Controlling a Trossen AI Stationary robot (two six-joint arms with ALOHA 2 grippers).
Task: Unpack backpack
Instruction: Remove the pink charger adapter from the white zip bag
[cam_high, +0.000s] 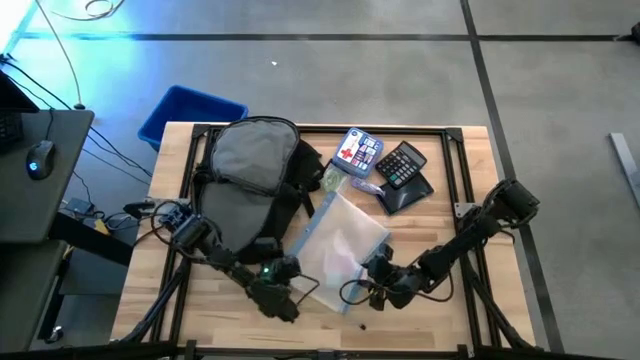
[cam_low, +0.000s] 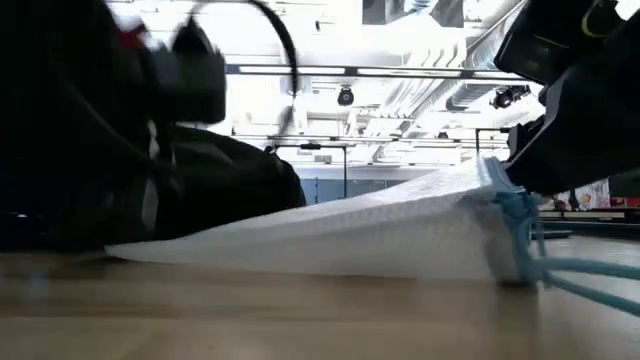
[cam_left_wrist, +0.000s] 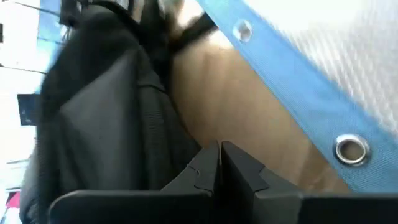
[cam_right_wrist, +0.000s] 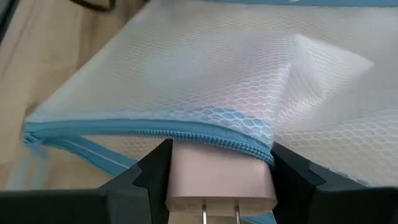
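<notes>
Right gripper (cam_right_wrist: 221, 186) jaws grasping blocky pink plug (cam_right_wrist: 221, 180) beside mesh pouch (cam_right_wrist: 205, 81); left gripper (cam_left_wrist: 219, 163) jaws clenched, empty.

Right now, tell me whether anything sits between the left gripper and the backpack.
Nothing visible does. The shut left gripper hovers over bare table right beside the backpack; the mesh zip pouch lies on its other side, where the right gripper holds a plug.

One backpack (cam_high: 250, 165), one pouch (cam_high: 335, 245), one calculator (cam_high: 403, 165)

Right tool (cam_right_wrist: 221, 180) grips a plug adapter (cam_right_wrist: 221, 177) against the mesh pouch (cam_right_wrist: 205, 81).
</notes>
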